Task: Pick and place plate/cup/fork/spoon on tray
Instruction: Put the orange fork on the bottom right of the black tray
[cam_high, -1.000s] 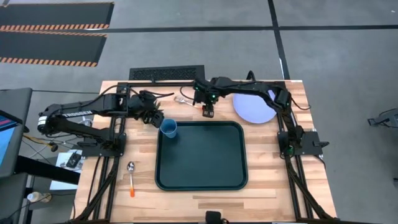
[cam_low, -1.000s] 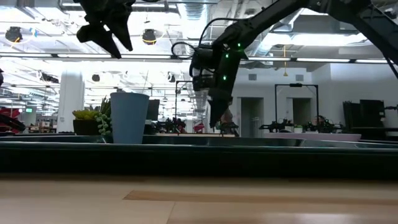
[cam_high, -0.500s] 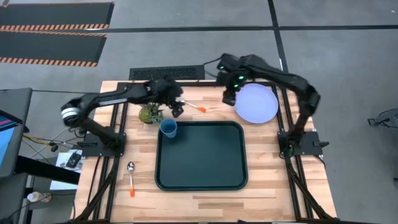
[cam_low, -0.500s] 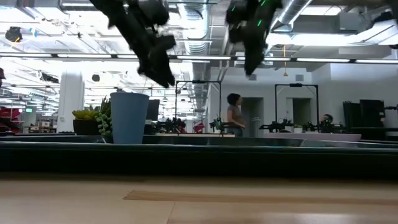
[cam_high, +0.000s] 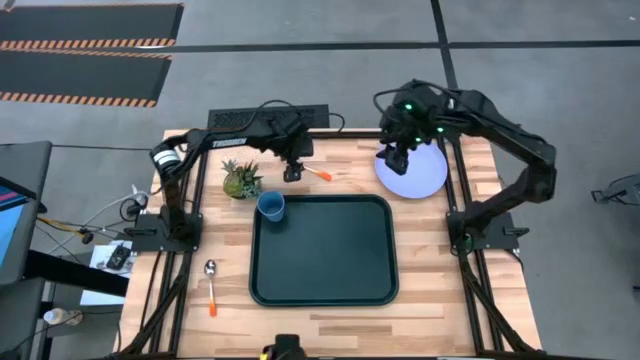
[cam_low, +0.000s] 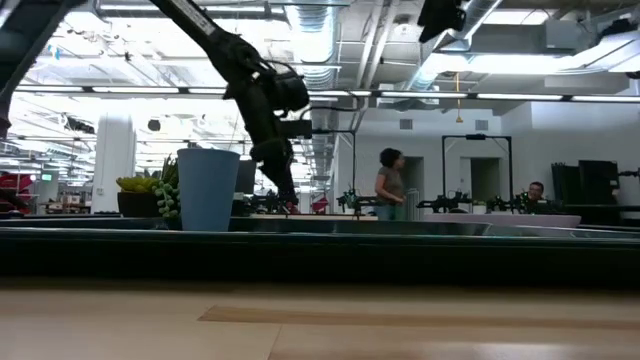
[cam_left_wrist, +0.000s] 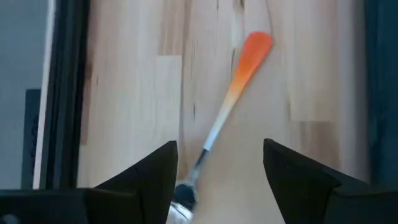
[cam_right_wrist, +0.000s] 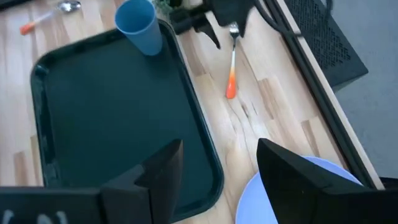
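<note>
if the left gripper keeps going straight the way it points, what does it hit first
Probably the slim orange-handled metal fork: the open left gripper points down with its fingers either side of the fork's neck, on the wooden table.

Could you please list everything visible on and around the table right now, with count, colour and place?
Rectangular rimmed tray: one, dark green, table centre.
Handleless cup: one, blue, on the tray's far left corner.
Round flat plate: one, lavender-blue, far right of table.
Orange-handled fork: one, silver tines, on wood beyond the tray.
Orange-handled spoon: one, silver bowl, left of tray.
Spiky potted plant: one, green, beside the cup.
People: two, in the room behind.
Left hand: open, over the fork's tines.
Right hand: open, above the plate's edge.
</note>
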